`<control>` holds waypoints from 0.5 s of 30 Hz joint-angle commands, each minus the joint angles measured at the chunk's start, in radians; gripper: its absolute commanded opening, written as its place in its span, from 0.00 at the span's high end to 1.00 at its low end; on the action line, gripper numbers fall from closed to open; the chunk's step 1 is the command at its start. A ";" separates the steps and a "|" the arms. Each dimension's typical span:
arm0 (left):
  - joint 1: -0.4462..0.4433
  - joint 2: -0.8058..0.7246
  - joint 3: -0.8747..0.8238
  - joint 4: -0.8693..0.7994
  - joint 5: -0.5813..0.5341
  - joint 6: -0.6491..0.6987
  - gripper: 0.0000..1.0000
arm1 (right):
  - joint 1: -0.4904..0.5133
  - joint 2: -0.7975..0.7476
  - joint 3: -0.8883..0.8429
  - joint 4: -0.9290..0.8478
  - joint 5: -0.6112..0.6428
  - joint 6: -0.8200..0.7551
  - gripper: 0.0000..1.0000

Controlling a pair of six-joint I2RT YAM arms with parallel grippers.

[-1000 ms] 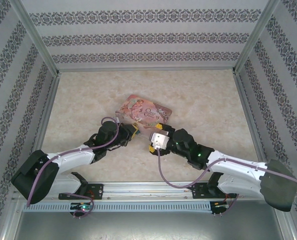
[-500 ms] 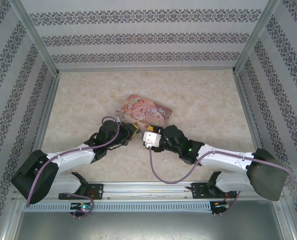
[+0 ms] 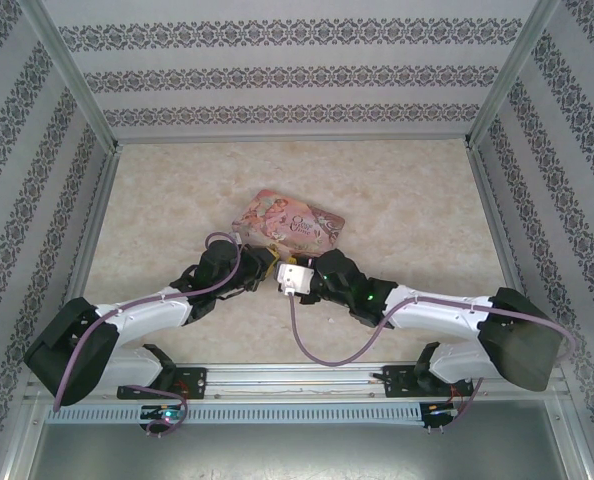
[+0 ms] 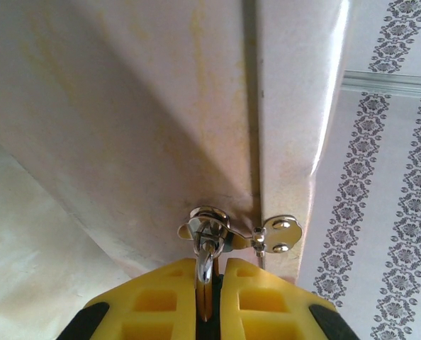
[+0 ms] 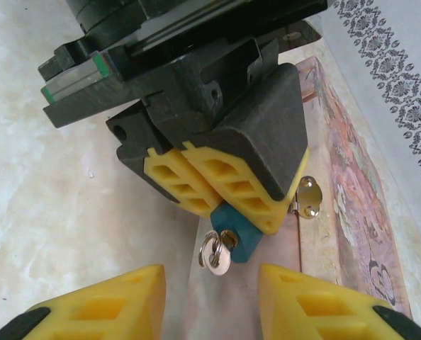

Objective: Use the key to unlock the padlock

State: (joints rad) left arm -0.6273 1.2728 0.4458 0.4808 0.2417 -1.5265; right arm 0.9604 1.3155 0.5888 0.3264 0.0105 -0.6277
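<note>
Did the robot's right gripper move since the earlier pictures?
Yes. In the top view the right gripper has slid left along the near edge of the pink tin, which stayed put, and is now closer to the left gripper.

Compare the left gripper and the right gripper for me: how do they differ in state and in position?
The left gripper is shut on the padlock, on its metal shackle, while the right gripper is open and holds nothing. The left gripper sits at the edge of the pink tin; the right gripper lies short of it, with the key just ahead of its fingers. Both have yellow fingertips.
</note>
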 commanded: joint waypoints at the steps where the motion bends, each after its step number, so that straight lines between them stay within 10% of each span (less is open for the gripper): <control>1: -0.013 0.000 0.025 0.063 -0.008 -0.014 0.91 | 0.015 0.019 0.029 0.028 -0.002 0.018 0.64; 15: -0.016 0.001 0.007 0.094 -0.006 -0.023 0.91 | 0.031 0.079 0.048 0.048 0.041 0.029 0.75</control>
State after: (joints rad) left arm -0.6277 1.2766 0.4454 0.4858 0.2417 -1.5307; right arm 0.9764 1.3773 0.6094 0.3527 0.0288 -0.6231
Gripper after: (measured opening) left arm 0.097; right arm 0.253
